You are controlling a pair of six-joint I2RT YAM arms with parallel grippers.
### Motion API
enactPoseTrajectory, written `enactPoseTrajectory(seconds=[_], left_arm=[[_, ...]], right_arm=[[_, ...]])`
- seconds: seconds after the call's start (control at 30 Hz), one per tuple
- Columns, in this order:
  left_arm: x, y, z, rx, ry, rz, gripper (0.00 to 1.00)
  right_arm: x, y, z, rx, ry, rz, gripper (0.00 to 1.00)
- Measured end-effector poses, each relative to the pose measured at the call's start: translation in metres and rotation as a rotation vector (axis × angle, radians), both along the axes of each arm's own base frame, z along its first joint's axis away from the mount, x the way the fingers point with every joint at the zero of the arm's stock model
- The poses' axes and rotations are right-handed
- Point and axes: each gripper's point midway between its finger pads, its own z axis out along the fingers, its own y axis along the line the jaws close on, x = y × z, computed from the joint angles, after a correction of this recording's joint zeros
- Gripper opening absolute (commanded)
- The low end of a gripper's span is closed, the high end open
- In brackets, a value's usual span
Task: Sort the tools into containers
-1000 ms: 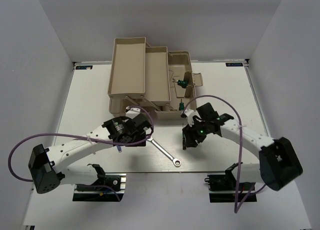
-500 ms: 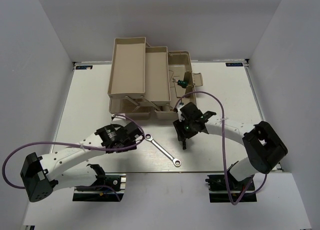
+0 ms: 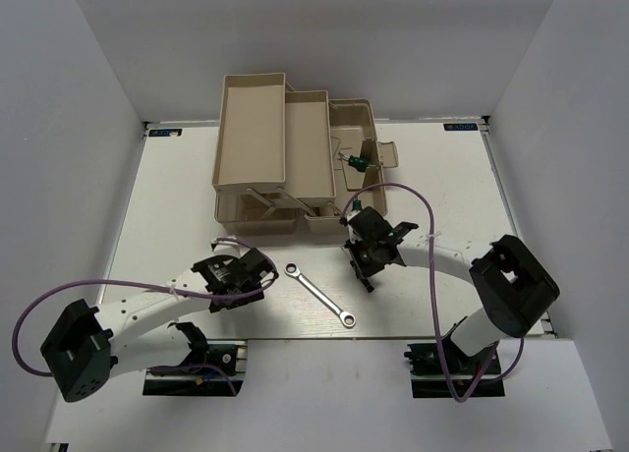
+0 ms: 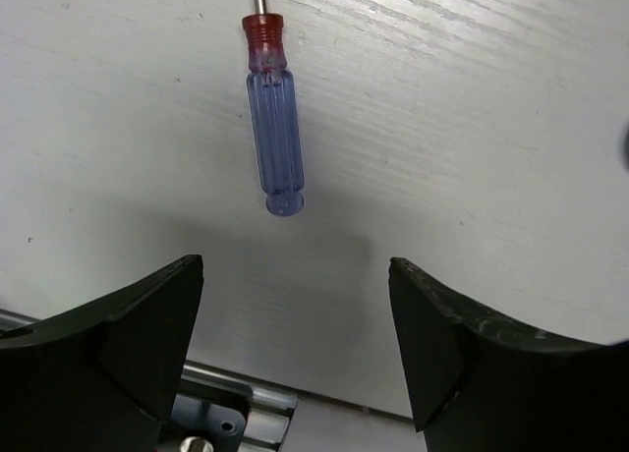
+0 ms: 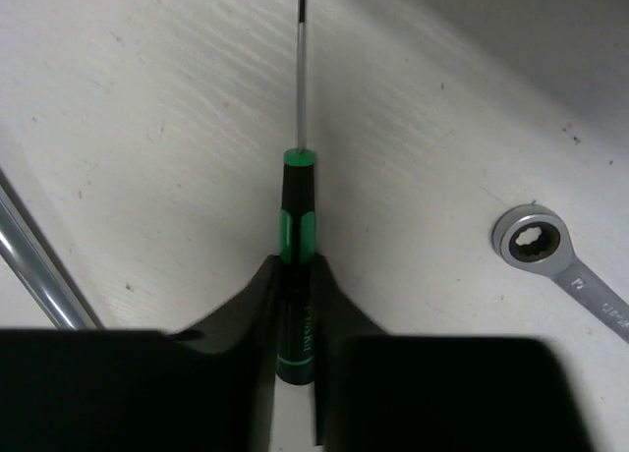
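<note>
Right claw (image 5: 295, 275) has closed onto the green-handled screwdriver (image 5: 297, 192).
Left claw (image 4: 295, 314) gapes wide over the counter (image 4: 491, 128), the blue-and-red-handled screwdriver (image 4: 275, 128) lying just beyond its fingertips.

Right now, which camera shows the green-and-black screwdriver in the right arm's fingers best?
The right wrist view: the green-and-black screwdriver fills the centre, handle pinched between the fingers of the right gripper, shaft pointing away. The top external view hides most of it under that gripper; the left wrist view shows none of it.
</note>
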Motion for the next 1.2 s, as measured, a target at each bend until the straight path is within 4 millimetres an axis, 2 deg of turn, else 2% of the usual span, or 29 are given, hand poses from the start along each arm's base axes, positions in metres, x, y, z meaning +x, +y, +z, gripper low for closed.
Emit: enactPoseTrajectory(seconds=[0.07, 0.27, 0.37, 0.47, 0.53, 0.63, 0.7, 0.77, 0.87, 0.93, 1.03, 1.07, 1.1, 1.17, 1.2], left_arm=[[0.002, 0.001, -0.006, -0.006, 0.000, 0.014, 0.86], [0.014, 0.004, -0.019, -0.006, 0.002, 0.051, 0.86], [0.021, 0.005, -0.021, -0.004, -0.003, 0.057, 0.86], [0.029, 0.006, -0.020, -0.001, -0.012, 0.059, 0.86], [0.037, 0.007, -0.018, -0.002, -0.023, 0.062, 0.85], [0.047, 0.009, -0.016, -0.004, -0.040, 0.070, 0.83], [0.053, 0.010, -0.017, -0.002, -0.046, 0.072, 0.82], [0.057, 0.012, -0.020, 0.001, -0.042, 0.073, 0.80], [0.061, 0.015, -0.025, 0.014, -0.027, 0.069, 0.78], [0.063, 0.015, -0.027, 0.016, -0.023, 0.068, 0.75], [0.070, 0.013, -0.028, 0.003, -0.030, 0.067, 0.65], [0.072, 0.011, -0.028, -0.002, -0.031, 0.065, 0.61], [0.074, 0.010, -0.029, -0.007, -0.032, 0.064, 0.54], [0.077, 0.008, -0.029, -0.016, -0.037, 0.064, 0.47], [0.078, 0.007, -0.029, -0.019, -0.039, 0.062, 0.43]], right_arm=[[0.003, 0.002, 0.000, -0.002, 0.001, 0.001, 0.01], [0.000, 0.004, 0.003, 0.013, 0.020, 0.028, 0.00], [-0.014, 0.007, 0.013, 0.067, 0.076, 0.090, 0.00], [-0.027, 0.014, 0.047, 0.187, 0.058, 0.202, 0.00], [-0.030, 0.022, 0.084, 0.293, -0.021, 0.284, 0.00], [-0.022, 0.031, 0.141, 0.404, -0.165, 0.355, 0.00], [-0.006, 0.039, 0.178, 0.449, -0.251, 0.364, 0.00], [0.015, 0.047, 0.206, 0.474, -0.311, 0.348, 0.00], [0.057, 0.065, 0.237, 0.492, -0.367, 0.292, 0.00], [0.089, 0.078, 0.251, 0.496, -0.393, 0.249, 0.00], [0.144, 0.108, 0.268, 0.507, -0.412, 0.193, 0.00], [0.161, 0.117, 0.269, 0.511, -0.420, 0.181, 0.00], [0.176, 0.125, 0.270, 0.514, -0.417, 0.169, 0.12], [0.202, 0.140, 0.264, 0.518, -0.413, 0.149, 0.19], [0.212, 0.145, 0.256, 0.513, -0.398, 0.139, 0.26]])
